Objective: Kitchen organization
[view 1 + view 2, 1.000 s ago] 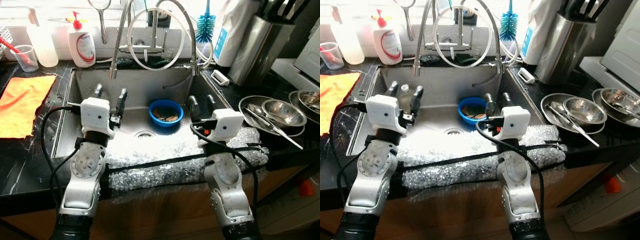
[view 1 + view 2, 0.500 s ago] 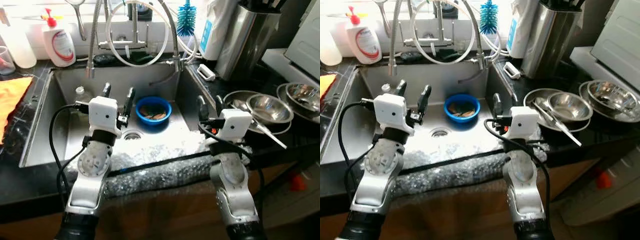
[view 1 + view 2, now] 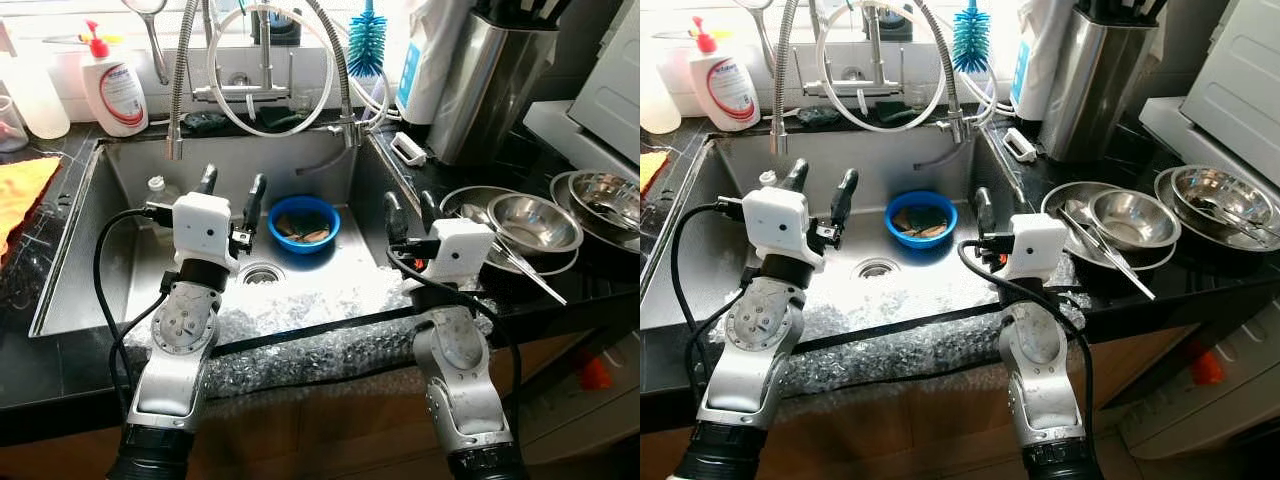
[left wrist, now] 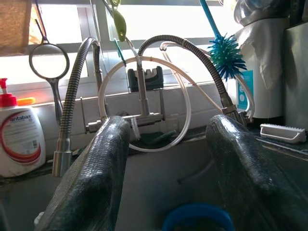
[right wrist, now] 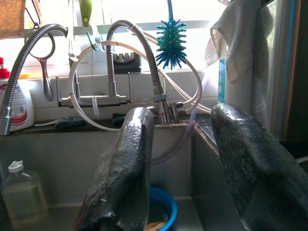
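Camera shifted right since a second ago; both arms unchanged. Left pincer (image 3: 230, 188) and right pincer (image 3: 404, 211) spread wide, empty, above sink (image 3: 120, 215). Blue bowl (image 3: 304, 222) inside, ungrasped.

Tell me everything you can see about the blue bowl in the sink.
The blue bowl is small, round and looks like plastic, with a bright blue rim and wall. It sits upright on the floor of the steel sink, toward the back, just beyond the drain and below the faucet hoses. Inside lie brownish scraps, too small to identify. Nothing grips it: the left gripper hovers open to its left, and the right gripper hovers open at its right.
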Tool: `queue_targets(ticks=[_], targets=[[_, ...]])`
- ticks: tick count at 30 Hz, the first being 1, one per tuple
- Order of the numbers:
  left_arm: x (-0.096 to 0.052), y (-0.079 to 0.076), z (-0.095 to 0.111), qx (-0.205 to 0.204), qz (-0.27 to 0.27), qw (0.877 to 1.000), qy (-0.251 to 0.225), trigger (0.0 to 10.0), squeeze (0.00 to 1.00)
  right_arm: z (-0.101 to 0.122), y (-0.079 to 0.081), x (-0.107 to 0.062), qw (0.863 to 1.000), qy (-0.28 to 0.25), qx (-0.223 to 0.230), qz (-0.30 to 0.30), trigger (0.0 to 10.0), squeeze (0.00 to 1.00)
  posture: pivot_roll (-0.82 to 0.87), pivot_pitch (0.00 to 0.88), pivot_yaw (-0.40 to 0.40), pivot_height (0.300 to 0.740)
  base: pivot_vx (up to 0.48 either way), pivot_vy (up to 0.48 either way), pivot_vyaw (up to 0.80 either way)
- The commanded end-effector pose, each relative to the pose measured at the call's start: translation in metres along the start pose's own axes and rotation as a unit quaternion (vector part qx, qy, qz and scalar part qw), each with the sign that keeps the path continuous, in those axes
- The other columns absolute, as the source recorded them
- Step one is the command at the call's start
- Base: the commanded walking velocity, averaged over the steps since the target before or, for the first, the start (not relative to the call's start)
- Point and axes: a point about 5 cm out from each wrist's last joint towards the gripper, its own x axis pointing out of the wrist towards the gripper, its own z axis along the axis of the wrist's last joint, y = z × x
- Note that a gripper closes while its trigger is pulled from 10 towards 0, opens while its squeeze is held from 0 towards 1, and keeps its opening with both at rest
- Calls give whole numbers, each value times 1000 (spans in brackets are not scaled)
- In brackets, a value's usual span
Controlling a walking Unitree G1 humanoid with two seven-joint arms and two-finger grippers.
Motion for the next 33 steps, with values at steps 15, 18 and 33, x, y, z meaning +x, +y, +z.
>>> queue_targets(ticks=[15, 18, 33], targets=[[-1, -5, -3, -12, -1, 1000, 3, 10000, 0, 16, -19, -10, 998, -18, 17, -64, 10000, 0, 6, 0, -71, 740, 0, 0, 0], [-2, -2, -3, -11, 2, 1000, 3, 10000, 0, 15, -19, -5, 998, -18, 5, -53, 10000, 0, 12, 0, -76, 740, 0, 0, 0], [-9, 3, -4, -3, 14, 1000, 4, 10000, 0, 15, -12, -2, 999, -19, -6, -25, 10000, 0, 19, 0, -75, 740, 0, 0, 0]])
